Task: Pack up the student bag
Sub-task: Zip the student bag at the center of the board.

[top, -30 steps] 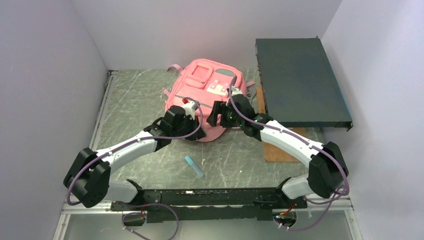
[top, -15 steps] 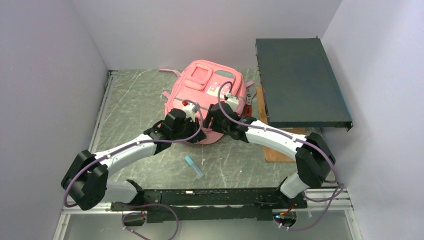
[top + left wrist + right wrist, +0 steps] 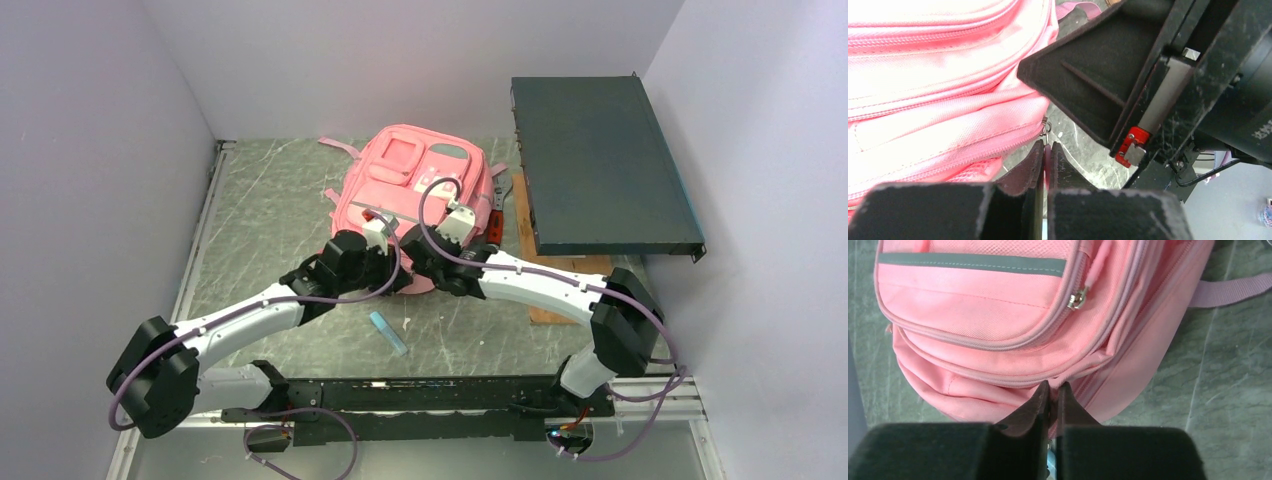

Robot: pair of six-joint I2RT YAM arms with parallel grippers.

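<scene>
The student bag (image 3: 410, 175), a soft pink backpack, lies flat at the back middle of the table. My left gripper (image 3: 385, 264) is at its near edge, shut on a thin pink zip pull (image 3: 1047, 154) that hangs from a small metal ring (image 3: 1046, 126). Right beside it, my right gripper (image 3: 420, 262) is shut on a pinch of the bag's pink fabric (image 3: 1054, 380) at the near seam. In the right wrist view the bag (image 3: 988, 320) fills the frame, with a grey-trimmed front pocket and a zip slider (image 3: 1077, 299).
A large dark flat case (image 3: 600, 165) stands at the back right, over a wooden board (image 3: 560, 297). A small light blue object (image 3: 388, 333) lies on the marbled tabletop in front of the bag. Walls close in left, back and right.
My right gripper turned and came a little nearer, down to the bag's near edge, and closed on the fabric. The left gripper, still shut, drew back toward the near side.
</scene>
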